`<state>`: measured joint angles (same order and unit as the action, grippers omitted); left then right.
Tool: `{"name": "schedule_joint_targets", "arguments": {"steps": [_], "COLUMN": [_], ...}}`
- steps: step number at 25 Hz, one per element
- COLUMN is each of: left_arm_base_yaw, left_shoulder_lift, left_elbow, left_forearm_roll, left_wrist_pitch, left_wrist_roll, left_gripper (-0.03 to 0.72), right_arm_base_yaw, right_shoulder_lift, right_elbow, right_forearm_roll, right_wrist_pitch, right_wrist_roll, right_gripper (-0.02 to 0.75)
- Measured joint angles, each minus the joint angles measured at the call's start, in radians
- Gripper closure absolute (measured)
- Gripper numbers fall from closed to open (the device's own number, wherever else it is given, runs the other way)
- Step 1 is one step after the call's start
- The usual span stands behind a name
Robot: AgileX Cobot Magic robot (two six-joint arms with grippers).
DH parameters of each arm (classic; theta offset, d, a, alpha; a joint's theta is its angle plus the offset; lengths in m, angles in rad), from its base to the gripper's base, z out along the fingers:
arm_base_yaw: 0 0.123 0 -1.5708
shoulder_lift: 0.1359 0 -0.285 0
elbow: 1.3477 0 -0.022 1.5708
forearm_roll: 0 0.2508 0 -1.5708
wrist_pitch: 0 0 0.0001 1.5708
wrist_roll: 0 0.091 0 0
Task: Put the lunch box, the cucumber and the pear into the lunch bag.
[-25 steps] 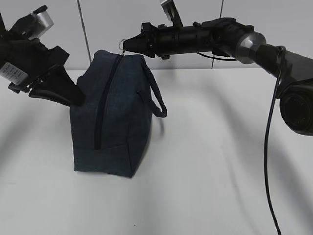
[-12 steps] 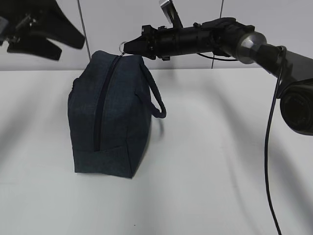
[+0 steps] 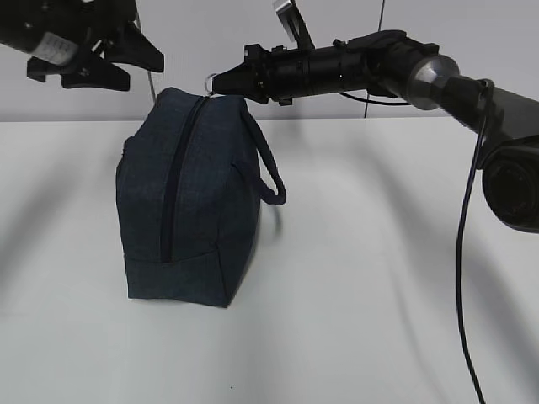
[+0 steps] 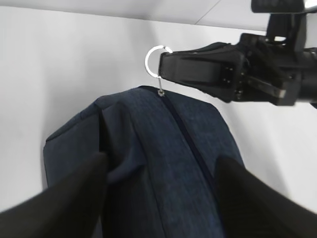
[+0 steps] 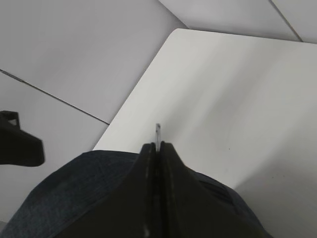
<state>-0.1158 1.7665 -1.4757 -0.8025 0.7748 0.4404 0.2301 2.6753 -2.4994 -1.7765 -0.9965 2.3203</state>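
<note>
The dark navy lunch bag (image 3: 198,202) stands on end on the white table, its black zipper (image 3: 173,185) shut. My right gripper (image 3: 221,82) is shut on the metal ring pull (image 3: 208,80) at the bag's top. The ring also shows in the right wrist view (image 5: 158,130) between the closed jaws (image 5: 157,147), and in the left wrist view (image 4: 155,60). My left gripper (image 3: 141,69) is open and empty, hovering above the bag's upper left, over the bag (image 4: 163,148) in the left wrist view. The lunch box, cucumber and pear are out of view.
The bag's flat fabric handle (image 3: 271,172) hangs on its right side. The white table (image 3: 379,278) spreads to the right and in front of the bag. A grey panelled wall (image 3: 194,42) rises behind the table. The right arm's cable (image 3: 461,252) hangs at the right.
My left gripper has let go of the bag's left side, lifted, and now hovers above the bag's upper left. The right gripper stays on the ring pull. The bag has settled slightly.
</note>
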Motion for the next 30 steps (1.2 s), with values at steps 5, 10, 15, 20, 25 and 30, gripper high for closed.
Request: {"name": "schedule_joint_targets", "arguments": {"steps": [5,10,15,20,25,30], "left_arm_base_yaw": [0.000,0.000,0.000,0.000,0.000,0.000], "left_shoulder_lift": [0.135,0.206,0.230,0.230,0.231,0.227], "left_elbow": [-0.113,-0.179,-0.180,-0.183,-0.183,-0.183], "left_forearm_roll": [-0.027,-0.042,-0.052,-0.057,-0.074,-0.121], "left_wrist_pitch": [0.007,0.049,0.060,0.070,0.087,0.118], "left_wrist_roll": [0.003,-0.001,-0.015,-0.016,0.003,0.068], "left_gripper": [0.265,0.326,0.406,0.624,0.671,0.671], "right_arm_base_yaw": [0.000,0.000,0.000,0.000,0.000,0.000], "right_shoulder_lift": [0.000,0.000,0.000,0.000,0.000,0.000], "right_elbow": [0.000,0.000,0.000,0.000,0.000,0.000], "right_forearm_roll": [0.000,-0.002,-0.002,-0.002,0.002,-0.001], "right_wrist_pitch": [-0.004,-0.005,-0.005,-0.005,-0.003,0.024], "right_wrist_roll": [0.000,0.000,0.000,0.000,0.014,0.054], "right_gripper": [0.754,0.754,0.754,0.754,0.754,0.754]}}
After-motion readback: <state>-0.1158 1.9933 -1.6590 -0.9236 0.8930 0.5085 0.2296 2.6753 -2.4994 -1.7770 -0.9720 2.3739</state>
